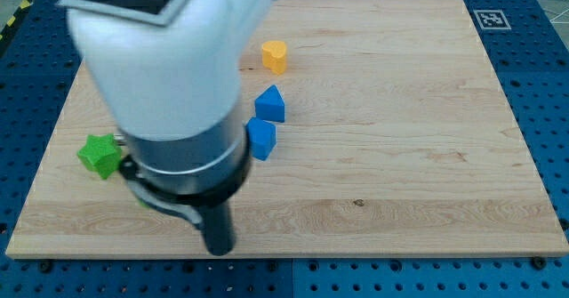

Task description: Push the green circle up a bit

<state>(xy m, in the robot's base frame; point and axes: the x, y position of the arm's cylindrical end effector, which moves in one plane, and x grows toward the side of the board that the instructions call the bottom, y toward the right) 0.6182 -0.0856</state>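
Note:
Only a sliver of the green circle shows, left of my tip; the arm's bulky white and grey body (178,76) hides much of the board's left half. My tip (220,250) is at the view's bottom, near the board's front edge, touching no visible block. A green star-shaped block (100,154) lies at the view's left, partly behind the arm. Two blue blocks lie right of the arm: one (270,104) above the other (261,139). They are above and to the right of my tip.
A yellow-orange heart-like block (275,56) lies near the view's top centre. The wooden board (400,156) rests on a blue perforated table (547,84). A black-and-white marker (492,19) sits at the board's top right corner.

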